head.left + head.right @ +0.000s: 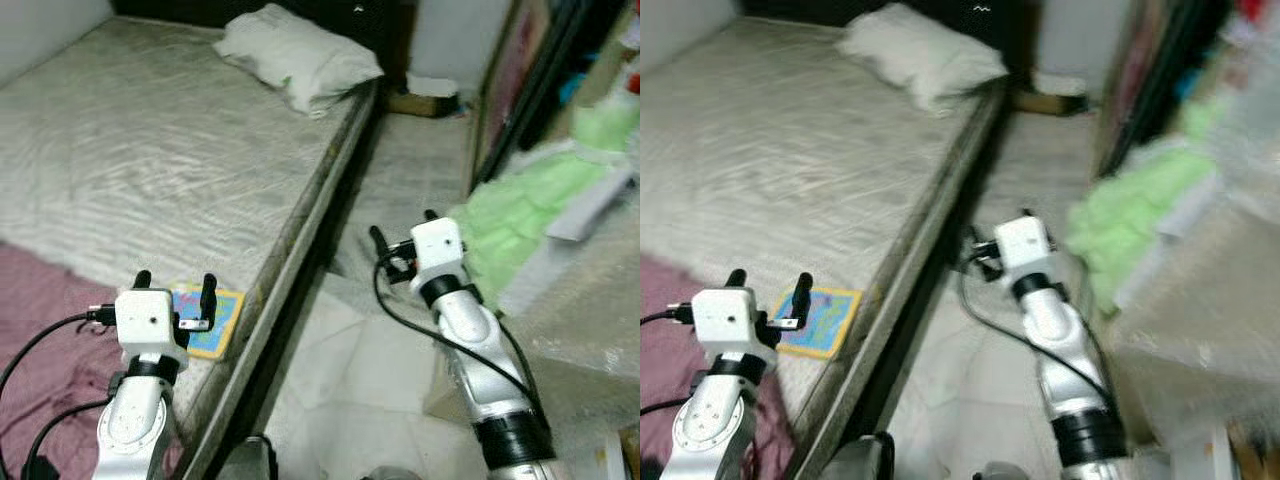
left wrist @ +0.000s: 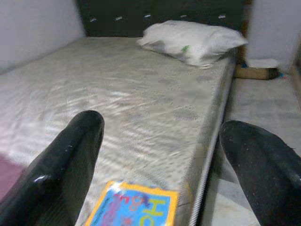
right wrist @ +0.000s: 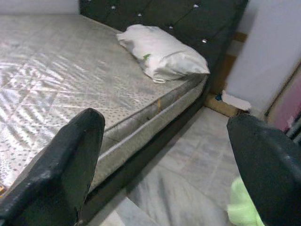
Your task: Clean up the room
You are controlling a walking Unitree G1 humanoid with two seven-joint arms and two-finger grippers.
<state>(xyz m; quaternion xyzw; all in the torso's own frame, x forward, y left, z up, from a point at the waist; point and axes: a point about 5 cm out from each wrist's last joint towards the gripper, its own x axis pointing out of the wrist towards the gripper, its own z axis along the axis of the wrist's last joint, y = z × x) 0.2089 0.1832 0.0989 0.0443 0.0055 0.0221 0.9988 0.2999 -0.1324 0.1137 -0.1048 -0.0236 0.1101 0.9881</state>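
A colourful children's book (image 1: 211,318) with a yellow border lies flat near the mattress edge (image 2: 136,207). My left gripper (image 1: 176,287) is held well above it, open, nothing between its fingers. A white pillow (image 1: 296,56) rests at the head of the bed (image 3: 162,54). A maroon blanket (image 1: 45,320) covers the near left corner of the mattress. Over the floor gap beside the bed my right gripper (image 1: 403,229) hangs open and holds nothing. A light green cloth (image 1: 520,215) is heaped to its right.
The bare grey mattress (image 1: 150,150) fills the left, with a dark bed frame edge (image 1: 300,270). A narrow tiled floor strip (image 1: 400,170) runs between bed and cluttered right side. A cardboard box (image 1: 425,98) sits at the far end.
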